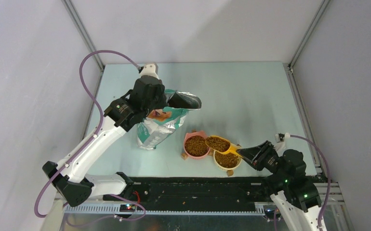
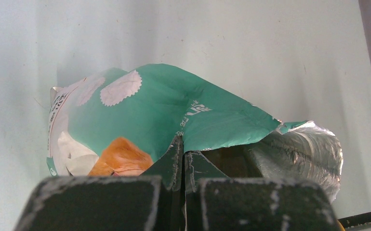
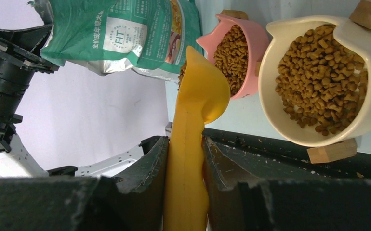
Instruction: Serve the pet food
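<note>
Pet food, brown kibble, fills the pink bowl (image 1: 196,145), the cream bowl (image 1: 227,160) and the orange scoop (image 1: 218,143). My right gripper (image 1: 244,152) is shut on the scoop's handle (image 3: 186,159) and holds the loaded scoop between the two bowls. In the right wrist view the kibble (image 3: 318,77) lies in the cream bowl (image 3: 280,120) and in the pink bowl (image 3: 258,43). My left gripper (image 1: 166,103) is shut on the torn top edge of the green-white foil bag (image 1: 162,122), holding its mouth open; the left wrist view shows the bag (image 2: 174,106) pinched at my gripper (image 2: 182,154).
Small wooden blocks (image 1: 230,173) (image 1: 184,156) sit against the bowls, also in the right wrist view (image 3: 331,151). A black rail (image 1: 198,190) with scattered crumbs runs along the near table edge. Grey walls enclose the pale green table (image 1: 251,96).
</note>
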Robot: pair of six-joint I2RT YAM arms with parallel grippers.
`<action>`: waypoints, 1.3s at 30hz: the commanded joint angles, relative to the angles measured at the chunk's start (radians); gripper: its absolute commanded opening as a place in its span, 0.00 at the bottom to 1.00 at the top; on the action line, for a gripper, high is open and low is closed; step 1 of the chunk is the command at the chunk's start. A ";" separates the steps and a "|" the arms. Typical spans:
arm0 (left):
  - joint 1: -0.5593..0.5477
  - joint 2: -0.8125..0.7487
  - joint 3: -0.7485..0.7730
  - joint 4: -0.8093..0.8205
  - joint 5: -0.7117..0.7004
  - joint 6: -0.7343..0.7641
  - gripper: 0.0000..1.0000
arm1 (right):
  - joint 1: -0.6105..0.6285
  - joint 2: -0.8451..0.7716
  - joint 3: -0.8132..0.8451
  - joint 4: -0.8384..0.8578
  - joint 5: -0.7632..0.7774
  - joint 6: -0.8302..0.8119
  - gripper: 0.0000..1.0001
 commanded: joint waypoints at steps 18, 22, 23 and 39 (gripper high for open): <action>0.004 0.020 -0.005 -0.031 -0.023 0.016 0.00 | 0.026 -0.108 0.108 -0.005 0.040 -0.007 0.00; 0.003 0.023 -0.004 -0.031 -0.023 0.016 0.00 | 0.030 -0.108 0.108 -0.004 0.044 -0.006 0.00; 0.004 0.023 -0.004 -0.032 -0.022 0.016 0.00 | 0.030 -0.108 0.108 -0.007 0.045 -0.006 0.00; 0.003 0.027 -0.005 -0.035 -0.035 0.017 0.00 | 0.110 -0.108 0.219 -0.152 0.196 -0.045 0.00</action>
